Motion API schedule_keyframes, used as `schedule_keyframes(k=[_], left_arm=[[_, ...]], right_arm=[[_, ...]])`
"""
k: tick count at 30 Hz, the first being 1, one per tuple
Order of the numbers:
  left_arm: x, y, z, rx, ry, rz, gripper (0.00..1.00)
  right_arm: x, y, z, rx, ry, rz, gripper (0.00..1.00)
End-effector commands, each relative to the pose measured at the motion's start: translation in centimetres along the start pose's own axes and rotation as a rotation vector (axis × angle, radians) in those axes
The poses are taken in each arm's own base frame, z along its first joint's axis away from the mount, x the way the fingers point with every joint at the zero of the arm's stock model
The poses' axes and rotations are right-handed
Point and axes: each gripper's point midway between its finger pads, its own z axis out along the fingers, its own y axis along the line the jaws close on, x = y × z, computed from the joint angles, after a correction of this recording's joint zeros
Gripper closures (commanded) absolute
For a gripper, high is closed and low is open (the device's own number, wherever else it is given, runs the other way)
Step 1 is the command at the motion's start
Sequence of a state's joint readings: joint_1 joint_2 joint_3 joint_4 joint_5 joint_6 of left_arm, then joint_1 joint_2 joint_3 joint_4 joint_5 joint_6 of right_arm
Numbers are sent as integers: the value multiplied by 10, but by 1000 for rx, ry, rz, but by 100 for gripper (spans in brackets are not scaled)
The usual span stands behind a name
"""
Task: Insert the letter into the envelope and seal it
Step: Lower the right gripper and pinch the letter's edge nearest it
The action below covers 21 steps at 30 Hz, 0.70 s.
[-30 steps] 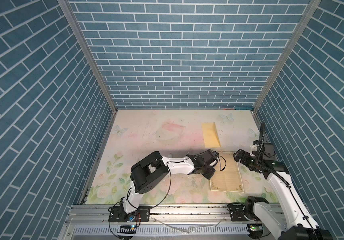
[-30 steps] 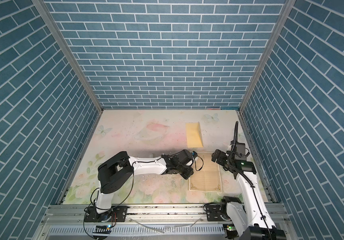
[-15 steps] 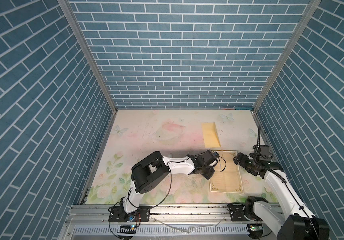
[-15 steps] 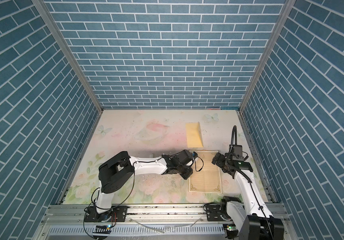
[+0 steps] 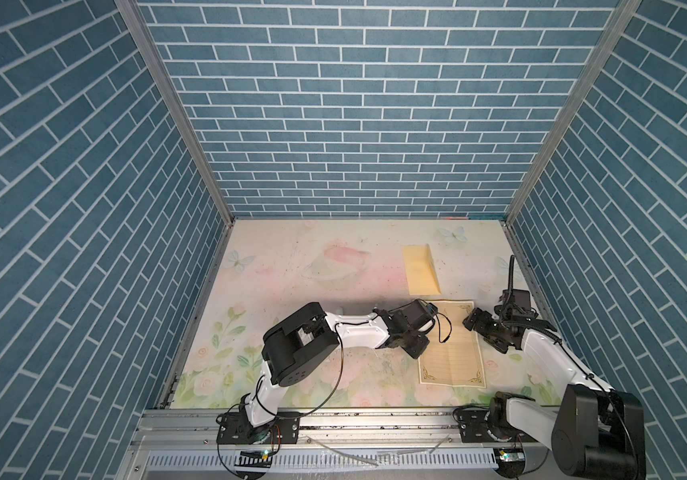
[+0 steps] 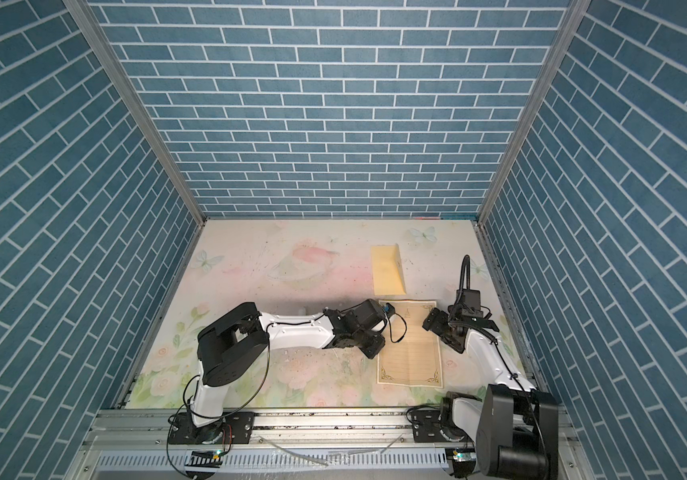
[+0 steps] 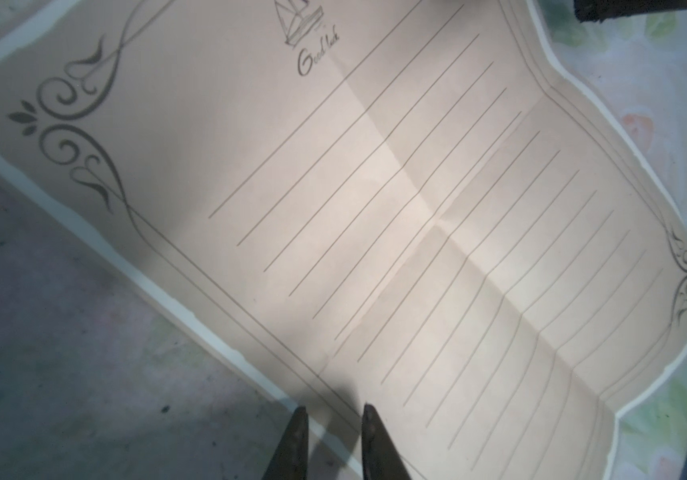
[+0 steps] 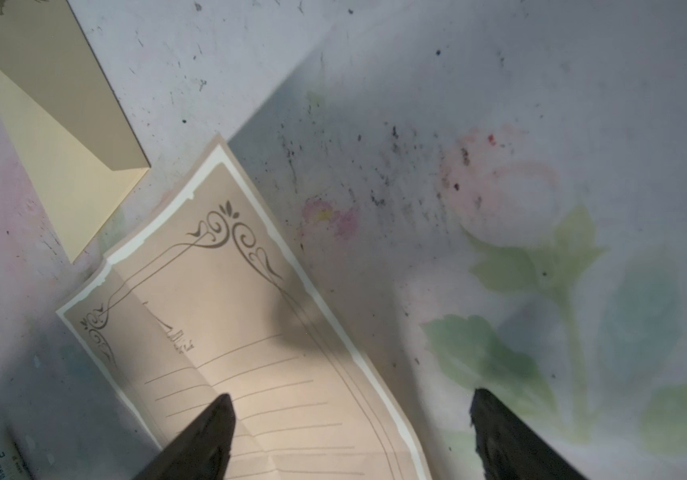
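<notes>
The letter (image 5: pixel 452 347) (image 6: pixel 410 347), a tan sheet with a scrollwork border, lies unfolded and creased on the mat at the front right. My left gripper (image 7: pixel 334 409) (image 5: pixel 416 351) is low at its left edge. Its jaws stand a narrow gap apart, one tip over the mat and one over the paper (image 7: pixel 416 208). My right gripper (image 8: pixel 350 415) (image 5: pixel 484 334) is wide open astride the right edge of the letter (image 8: pixel 250 332). The yellow envelope (image 5: pixel 420 270) (image 6: pixel 387 270) (image 8: pixel 63 174) lies just behind the letter, flap unfolded.
Blue brick-pattern walls (image 5: pixel 354 124) close in the floral mat (image 5: pixel 312 291) on three sides. A metal rail (image 5: pixel 375 419) with both arm bases runs along the front edge. The left arm's elbow (image 5: pixel 296 345) sits over the mat's front left.
My right arm has dropped and brought its gripper down to the letter's right edge. The left gripper has stayed at the left edge, its jaws narrowing slightly.
</notes>
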State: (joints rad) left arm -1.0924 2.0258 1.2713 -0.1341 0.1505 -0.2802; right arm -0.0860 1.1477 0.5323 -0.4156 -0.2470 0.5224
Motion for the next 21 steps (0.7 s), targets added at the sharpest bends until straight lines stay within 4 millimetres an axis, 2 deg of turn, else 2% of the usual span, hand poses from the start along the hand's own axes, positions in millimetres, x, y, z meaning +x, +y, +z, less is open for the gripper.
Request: schedule_keyframes(k=[1,14,21], left_arm=[[19,13,13,-35,53,-5,76],[16,14,14,-38,45,-11,77],[16,16,12,-44,44,-15,77]], right_arm=[[3,6,7,-64,21,-7,11],[11,13,20,-178,89,24,17],[12,16,20,-216,90,27,34]])
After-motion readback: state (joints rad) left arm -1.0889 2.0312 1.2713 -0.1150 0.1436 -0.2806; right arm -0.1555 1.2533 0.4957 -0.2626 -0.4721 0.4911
